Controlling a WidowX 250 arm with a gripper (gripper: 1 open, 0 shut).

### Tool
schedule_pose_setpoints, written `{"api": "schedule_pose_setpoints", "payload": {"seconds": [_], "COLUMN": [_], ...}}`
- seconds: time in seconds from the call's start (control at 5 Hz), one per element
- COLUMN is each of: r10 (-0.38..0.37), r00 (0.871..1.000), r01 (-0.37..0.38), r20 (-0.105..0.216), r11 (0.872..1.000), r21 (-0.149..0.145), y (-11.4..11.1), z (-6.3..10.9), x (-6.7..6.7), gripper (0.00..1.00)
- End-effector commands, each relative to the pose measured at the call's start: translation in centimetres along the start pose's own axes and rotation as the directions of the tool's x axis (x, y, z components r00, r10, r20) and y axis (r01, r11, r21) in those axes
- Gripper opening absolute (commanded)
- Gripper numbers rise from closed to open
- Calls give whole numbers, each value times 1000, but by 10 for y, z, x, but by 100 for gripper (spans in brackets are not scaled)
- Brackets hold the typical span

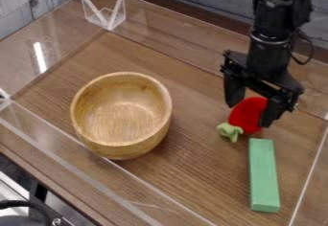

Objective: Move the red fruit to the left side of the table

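Your claw (260,106) was pointing straight down with its jaws spread wide around the red fruit (247,114), one finger on each side, and I couldn't tell if either was actually touching it. The fruit sat on the table (193,57) over on the right, green stem end facing the wooden bowl (121,114). A flat green block (263,173) lay just in front of it.

One raised camera looks obliquely down at the table (193,187); fairly near.
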State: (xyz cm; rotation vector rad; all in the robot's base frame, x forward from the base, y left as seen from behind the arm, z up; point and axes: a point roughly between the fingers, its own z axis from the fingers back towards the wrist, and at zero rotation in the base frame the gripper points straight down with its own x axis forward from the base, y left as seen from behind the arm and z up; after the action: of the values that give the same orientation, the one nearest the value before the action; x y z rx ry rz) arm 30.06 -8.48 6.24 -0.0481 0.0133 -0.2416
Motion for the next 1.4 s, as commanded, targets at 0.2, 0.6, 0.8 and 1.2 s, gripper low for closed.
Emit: {"api": "schedule_pose_setpoints", "payload": {"seconds": [0.2, 0.6, 0.8, 1.2], "r10": [-5, 14, 14, 26], "r00": [999, 999, 999, 998], "r01": [5, -14, -14, -27], "r20": [36, 37, 42, 54], "r11": [1000, 1000, 1000, 1000], "r21": [1, 2, 2, 14], "y": [1, 8, 8, 14], "z": [5, 3, 6, 15], "x": [8, 12, 12, 10], "gripper": [100, 100, 100, 0]}}
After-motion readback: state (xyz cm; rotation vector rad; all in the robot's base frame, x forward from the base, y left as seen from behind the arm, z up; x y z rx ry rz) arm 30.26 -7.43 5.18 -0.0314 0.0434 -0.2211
